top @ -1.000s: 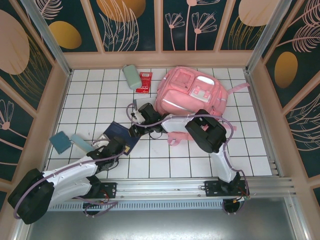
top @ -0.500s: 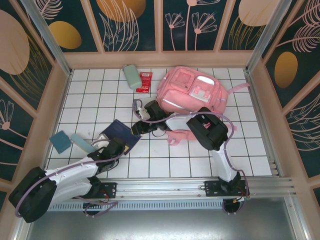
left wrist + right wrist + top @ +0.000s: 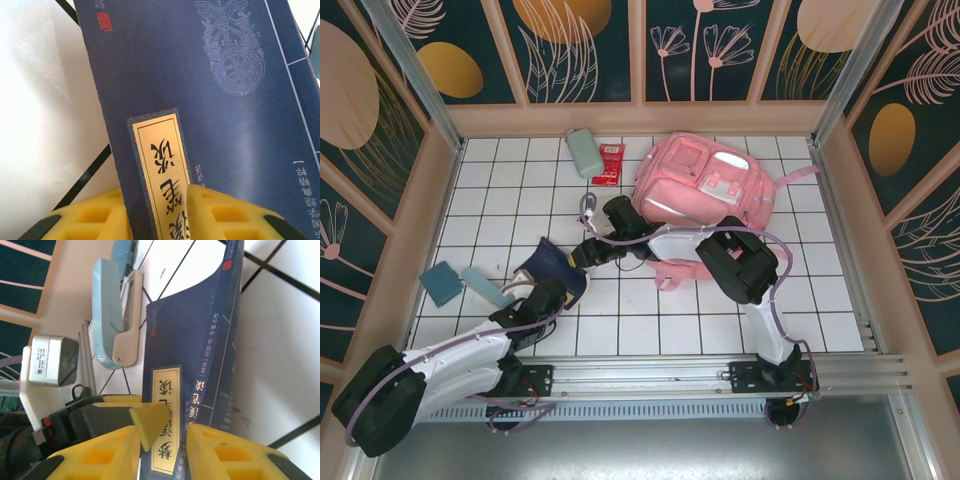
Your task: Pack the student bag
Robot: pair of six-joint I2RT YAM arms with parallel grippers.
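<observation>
At the near edge a grey metal rail [image 3: 670, 375] carries both arm bases, and beyond it the counter [image 3: 650, 320] runs back as white square tiles with dark grout. The left arm lies low and long from the near left corner, angled up and to the right. The left gripper [image 3: 554, 288] is clamped on the near edge of a dark blue book [image 3: 548, 262]. In the left wrist view the left gripper [image 3: 157, 200] has its yellow fingers [image 3: 95, 220] pressed to either side of the book [image 3: 200, 100], covering the bottom of its gold title label. The right arm rises from its base, folds at a black elbow and reaches left across the middle. The right gripper [image 3: 586, 252] grips the far end of the book. In the right wrist view the right gripper [image 3: 165, 435] is closed on the book [image 3: 195, 340]. Whether the book rests on the tiles or hangs clear is hard to tell. Left of it lie a pale blue and white tool [image 3: 485, 285] and a teal pad [image 3: 442, 283], near each other. Further back, right of centre, the pink student bag [image 3: 705, 185] lies flat with its front pockets up. Its near end is hidden by the right arm, so its opening cannot be made out. Just left of it, by the back wall, a red packet [image 3: 609, 163] lies beside a pale green case [image 3: 583, 152]. Dark teal walls [image 3: 590, 50] with gold ovals and pink flowers, framed in light wood, close in the back and both sides.
</observation>
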